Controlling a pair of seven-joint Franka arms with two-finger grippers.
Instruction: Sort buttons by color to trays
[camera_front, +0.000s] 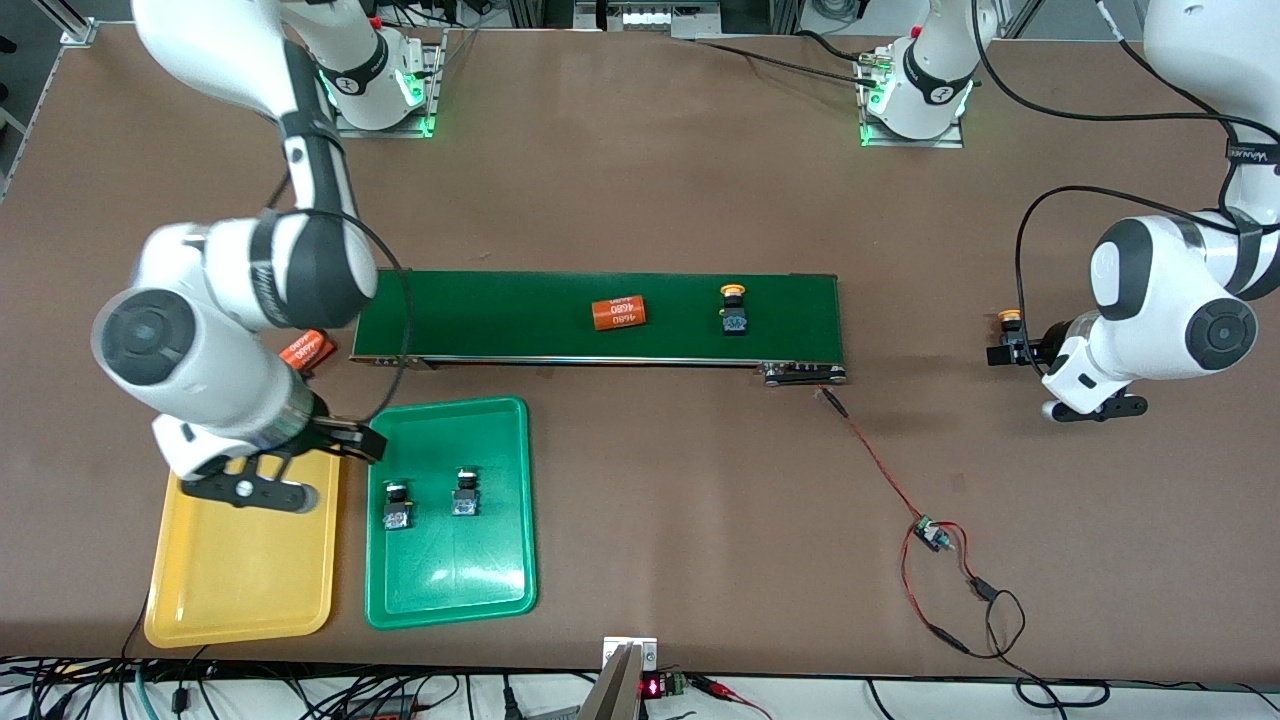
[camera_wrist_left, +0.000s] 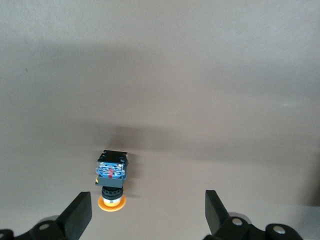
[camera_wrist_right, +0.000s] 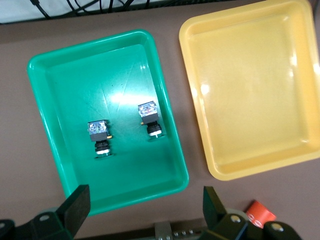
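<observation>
Both green buttons (camera_wrist_right: 125, 130) lie in the green tray (camera_front: 505, 420), so green is done. The yellow tray (camera_front: 240, 600) is empty. One yellow button (camera_front: 733, 308) waits on the belt (camera_front: 500, 315). Another yellow button (camera_wrist_left: 112, 176) lies on the table beside the left gripper (camera_wrist_left: 147, 215), whose jaws stand wide, probably to take it. The right gripper (camera_wrist_right: 142, 210), also wide, hovers over the trays.

The right claw (camera_front: 300, 465) hangs over the belt-side edge of the outer tray (camera_front: 240, 590), which lies at the right arm's end of the tabletop (camera_front: 650, 200). Just beside that claw lies the inner tray (camera_front: 450, 600), the two trays side by side; in it lie two buttons (camera_front: 397, 505) (camera_front: 465, 493), close together. A conveyor belt (camera_front: 500, 315) lies farther from the front camera than both trays. On the belt rest a numbered cylinder (camera_front: 618, 313) and a belt button (camera_front: 733, 308). A second cylinder (camera_front: 305, 348) lies off the belt's end, near the right claw. Under the left claw (camera_wrist_left: 149, 215), a lone button (camera_wrist_left: 112, 175) lies on the tabletop, near one finger.
</observation>
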